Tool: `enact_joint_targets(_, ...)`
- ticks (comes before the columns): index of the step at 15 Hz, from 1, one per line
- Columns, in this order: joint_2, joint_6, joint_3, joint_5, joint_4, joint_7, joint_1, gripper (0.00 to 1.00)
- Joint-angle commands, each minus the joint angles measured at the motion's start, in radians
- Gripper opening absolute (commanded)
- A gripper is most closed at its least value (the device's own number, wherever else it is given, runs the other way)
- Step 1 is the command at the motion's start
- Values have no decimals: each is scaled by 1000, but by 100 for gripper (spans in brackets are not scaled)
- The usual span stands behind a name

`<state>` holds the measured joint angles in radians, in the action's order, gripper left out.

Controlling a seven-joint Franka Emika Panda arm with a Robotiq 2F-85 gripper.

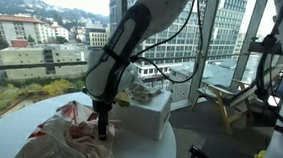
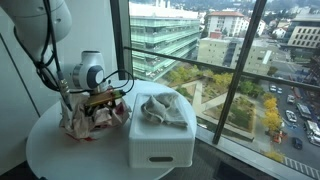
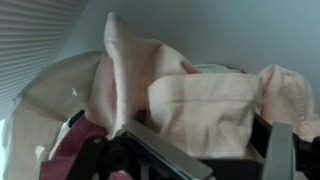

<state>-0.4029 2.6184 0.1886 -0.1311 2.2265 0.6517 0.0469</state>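
Peach cloth [image 3: 200, 110] beneath wide-parted jaws

high-rise room, glazed walls, diffuse daylight.
floor-to-ceiling windows [image 2: 230, 70] in dark frames face office buildings [image 1: 25, 31] and trees [image 2: 195, 80]; a round white table [image 2: 60, 150] stands beside the glass; a wooden chair [image 1: 225, 100] sits on the grey floor [image 1: 203, 128], well apart from the table.

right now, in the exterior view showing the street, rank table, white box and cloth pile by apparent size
1. table, largest
2. white box
3. cloth pile, smallest
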Motion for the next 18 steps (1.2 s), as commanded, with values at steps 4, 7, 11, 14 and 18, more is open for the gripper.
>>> enact_joint_targets(4, -36, -21, 18, 10, -41, 0, -17, 42)
enact_joint_targets(7, -24, -26, 25, 27, -38, -3, -24, 20)
enact_joint_targets(11, 24, -22, 37, 48, -22, -7, -27, 6)
enact_joint_targets(14, 63, -18, 58, 74, -19, 3, -28, 11)
enact_joint_targets(18, 32, -4, 92, 103, -74, 32, -13, 14)
